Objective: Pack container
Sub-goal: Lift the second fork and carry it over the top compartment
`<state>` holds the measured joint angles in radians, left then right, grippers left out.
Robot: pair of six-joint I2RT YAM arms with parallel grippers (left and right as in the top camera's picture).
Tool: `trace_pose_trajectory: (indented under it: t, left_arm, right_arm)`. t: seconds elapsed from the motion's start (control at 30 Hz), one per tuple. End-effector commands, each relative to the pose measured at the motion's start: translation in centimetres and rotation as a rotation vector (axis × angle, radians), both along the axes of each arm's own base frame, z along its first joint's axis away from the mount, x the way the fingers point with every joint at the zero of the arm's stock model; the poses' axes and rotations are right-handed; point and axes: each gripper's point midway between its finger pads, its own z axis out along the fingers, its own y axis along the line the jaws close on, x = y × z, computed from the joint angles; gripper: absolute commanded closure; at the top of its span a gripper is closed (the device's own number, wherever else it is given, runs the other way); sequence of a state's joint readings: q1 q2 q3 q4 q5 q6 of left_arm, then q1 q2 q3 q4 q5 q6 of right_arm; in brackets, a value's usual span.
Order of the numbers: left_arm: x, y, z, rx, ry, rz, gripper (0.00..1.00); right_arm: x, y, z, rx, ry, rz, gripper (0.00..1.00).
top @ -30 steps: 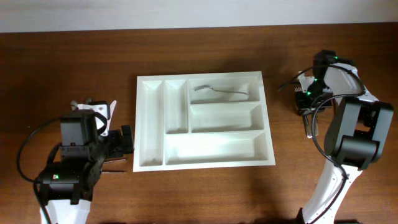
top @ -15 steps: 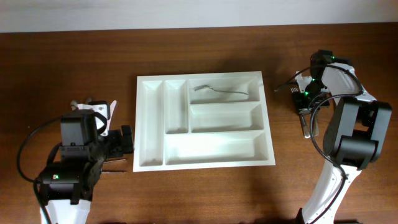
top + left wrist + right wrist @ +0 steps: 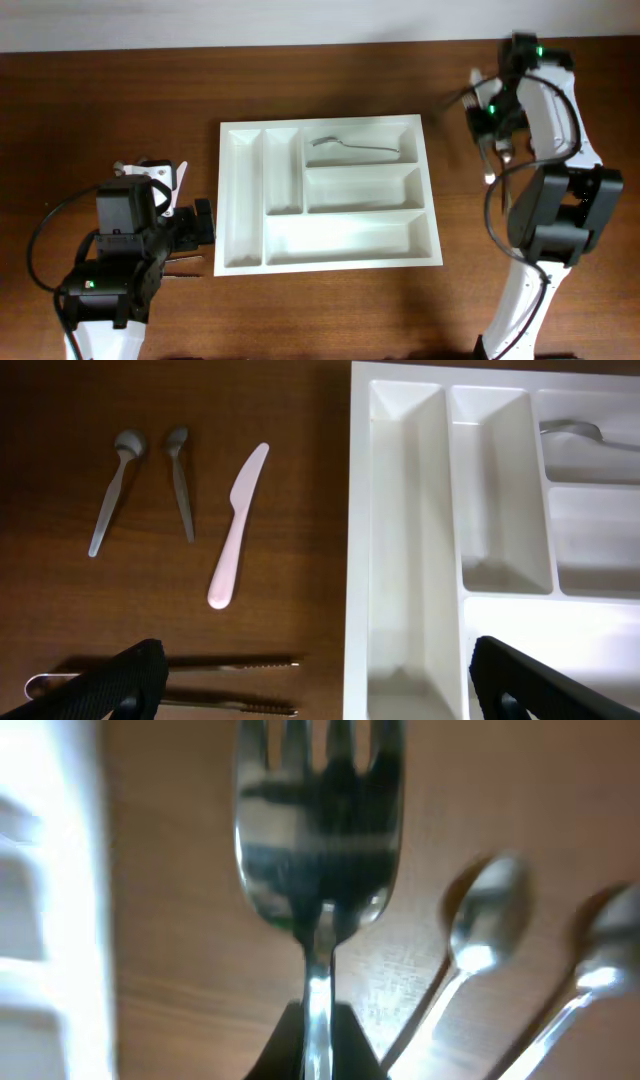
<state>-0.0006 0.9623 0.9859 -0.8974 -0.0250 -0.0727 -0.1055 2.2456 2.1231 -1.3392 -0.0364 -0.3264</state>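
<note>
right gripper, moved toward the far edge since a second ago, clamped on a fork by its thin handle, left gripper agape, container mid-table, well apart: fork may swivel or slip in transit.

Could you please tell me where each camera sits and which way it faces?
Overhead: above the table, looking straight down at the tray; left arm and right arm both show.
Left wrist: on the left arm, looking down at the tray's left side and a pale knife; open fingers show below.
Right wrist: on the right arm, looking along the fork its fingers grip.
Shared: overhead and left wrist both show the tray's fork.
</note>
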Motion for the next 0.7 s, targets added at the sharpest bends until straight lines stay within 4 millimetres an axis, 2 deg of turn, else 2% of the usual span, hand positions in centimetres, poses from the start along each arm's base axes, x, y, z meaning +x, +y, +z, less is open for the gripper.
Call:
trace_pose_trajectory:
  t: [0.0,0.1,0.23,0.27,0.4,0.5,0.57,0.67]
  left_arm:
    - [0.2,-0.3,0.8,-0.015,-0.021,-0.006,0.01]
    - [0.2,-0.3,0.8,-0.015,-0.021,-0.006,0.01]
    - [0.2,-0.3,0.8,-0.015,-0.020,-0.006,0.01]
    - [0.2,-0.3,0.8,-0.015,-0.020,-0.006,0.01]
    - [0.2,-0.3,0.8,-0.015,-0.020,-0.006,0.01]
    - [0.2,-0.3,0.8,-0.015,-0.020,-0.006,0.01]
    - [0.2,-0.3,0.8,-0.015,-0.020,-0.006,0.01]
    - [0.2,-0.3,0.8,-0.015,-0.020,-0.006,0.01]
  right_arm:
    - [1.9,6.1,7.6,-0.003,-0.183,0.240,0.96]
    - [1.8,10.2,9.0,0.001,-0.221,0.427,0.96]
    - [0.6,15.3,8.7,0.019,-0.221,0.692,0.96]
    - [-0.2,17.5,8.3,0.036,-0.214,0.843,0.96]
    - [-1.7,20.6,7.7,0.060,-0.211,1.086,0.96]
    - [-2.4,22.1,6.8,0.101,-0.205,1.192,0.96]
    - [-3.2,22.7,5.2,0.140,-0.174,1.260,0.96]
    - [-3.8,22.4,2.2,0.163,-0.112,1.271,0.96]
